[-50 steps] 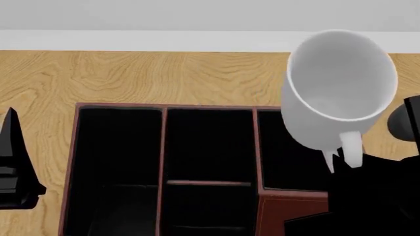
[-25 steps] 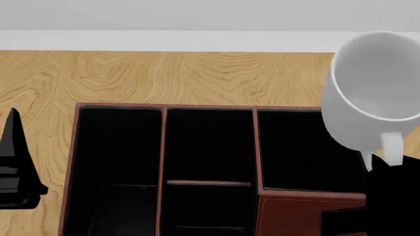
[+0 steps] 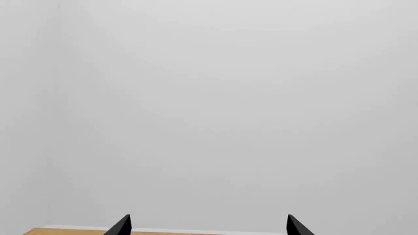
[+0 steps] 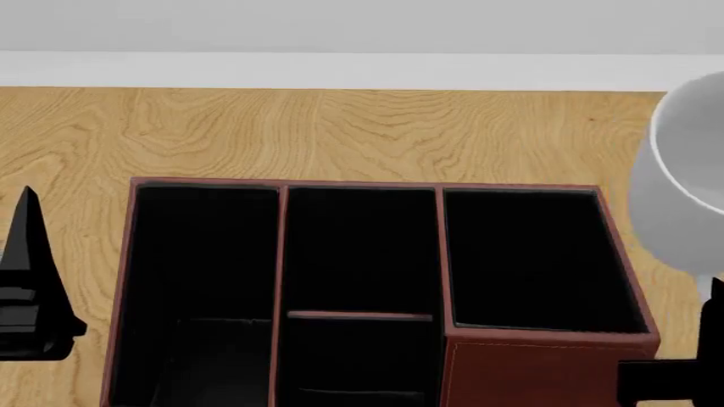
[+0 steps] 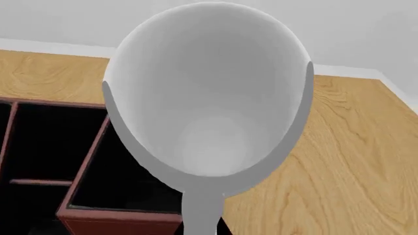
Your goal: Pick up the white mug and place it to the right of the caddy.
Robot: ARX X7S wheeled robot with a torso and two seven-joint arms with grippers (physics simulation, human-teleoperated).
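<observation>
The white mug (image 4: 686, 182) hangs in the air at the head view's right edge, beside the right wall of the caddy (image 4: 362, 184) and partly cut off. In the right wrist view the mug (image 5: 209, 107) fills the middle, tilted, with its pale grey inside toward the camera. My right gripper (image 5: 202, 230) is shut on the mug's handle (image 5: 201, 208). The dark red-brown caddy (image 5: 124, 224) lies beside and below the mug there. My left gripper (image 3: 207, 226) is open with nothing between its fingers, and it stands left of the caddy (image 4: 29, 288).
The wooden table (image 4: 339, 127) runs back to a white wall (image 4: 362, 34). Bare wood (image 5: 346, 161) lies to the right of the caddy. The caddy's black-lined compartments hold nothing that I can see.
My right gripper has carried the mug rightward, from over the caddy's right compartment to the head view's right edge. The left gripper has stayed put.
</observation>
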